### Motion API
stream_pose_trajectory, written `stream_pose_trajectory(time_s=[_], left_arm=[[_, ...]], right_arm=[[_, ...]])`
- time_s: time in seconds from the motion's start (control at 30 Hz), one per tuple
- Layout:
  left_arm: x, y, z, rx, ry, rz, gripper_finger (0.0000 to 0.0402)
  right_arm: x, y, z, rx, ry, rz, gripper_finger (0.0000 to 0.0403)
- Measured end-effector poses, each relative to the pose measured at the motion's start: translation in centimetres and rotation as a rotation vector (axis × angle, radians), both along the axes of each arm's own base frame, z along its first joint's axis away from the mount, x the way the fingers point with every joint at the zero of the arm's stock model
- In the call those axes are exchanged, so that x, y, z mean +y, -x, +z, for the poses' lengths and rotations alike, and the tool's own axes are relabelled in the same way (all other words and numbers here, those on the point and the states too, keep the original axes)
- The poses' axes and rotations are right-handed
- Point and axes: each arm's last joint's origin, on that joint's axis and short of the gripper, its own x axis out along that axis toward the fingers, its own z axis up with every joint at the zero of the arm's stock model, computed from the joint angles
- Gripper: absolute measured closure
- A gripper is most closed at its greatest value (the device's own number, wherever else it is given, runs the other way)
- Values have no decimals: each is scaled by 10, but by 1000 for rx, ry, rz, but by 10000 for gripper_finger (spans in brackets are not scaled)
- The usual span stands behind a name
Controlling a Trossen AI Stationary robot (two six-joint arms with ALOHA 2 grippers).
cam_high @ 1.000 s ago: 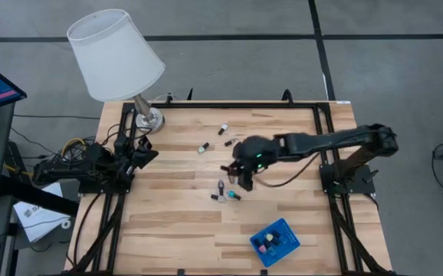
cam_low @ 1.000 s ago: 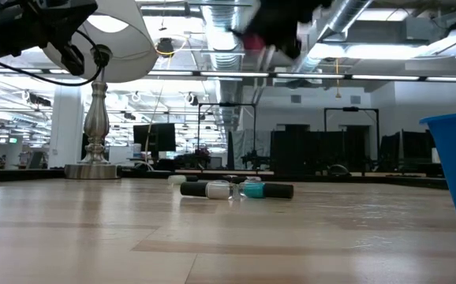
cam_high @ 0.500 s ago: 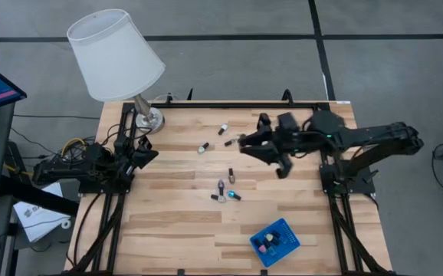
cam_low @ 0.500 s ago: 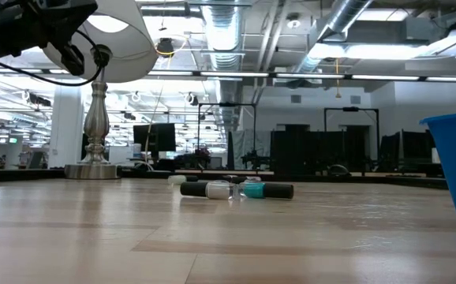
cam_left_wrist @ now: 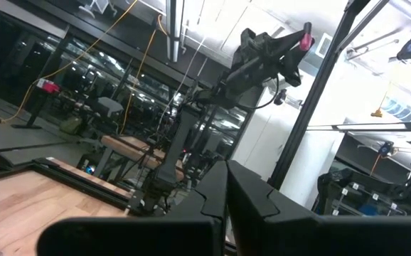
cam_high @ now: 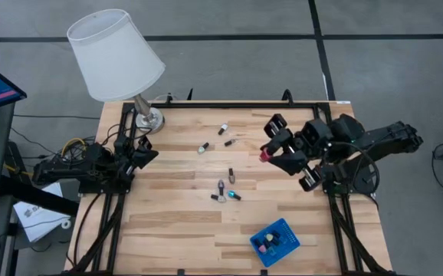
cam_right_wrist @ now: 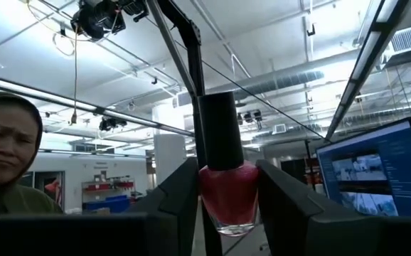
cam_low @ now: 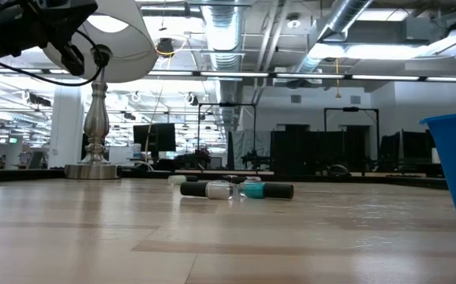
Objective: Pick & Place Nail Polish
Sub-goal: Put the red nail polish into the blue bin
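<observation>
Right wrist view: right gripper (cam_right_wrist: 223, 195) clamps a red bottle (cam_right_wrist: 227, 192) by its body, dark cap away from the wrist.

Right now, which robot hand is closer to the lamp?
The left. The left gripper sits just below the lamp's silver base, while the right gripper, holding a red nail polish bottle, is across the table.

A tabletop (cam_high: 175, 222) of pale, smooth wooden planks with a faint sheen is seen, framed by dark metal rails. A glossy glass-like red bottle (cam_right_wrist: 229, 195) with a smooth dark cap is clamped between matt black fingers (cam_right_wrist: 179, 192). The lamp's base (cam_low: 92, 170) is polished silvery metal, its shade (cam_high: 114, 54) matt white cloth, and the tray (cam_high: 275, 242) blue plastic.
</observation>
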Motion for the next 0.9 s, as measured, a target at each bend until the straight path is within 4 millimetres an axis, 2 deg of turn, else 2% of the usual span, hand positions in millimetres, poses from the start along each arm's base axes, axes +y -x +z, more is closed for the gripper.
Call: stream_pose_trajectory(time_s=[0.17,0.27,0.57,0.9], left_arm=[[0,0,0,0,0,0,401],[0,0,0,0,0,0,401],[0,0,0,0,0,0,401],[0,0,0,0,0,0,401]], right_arm=[[0,0,0,2,0,1,290],[1,-3,-5,61,14,1,290],[-3,-18,-49,542,63,-199,293],[-23,-13,-92,991,84,-395,293]])
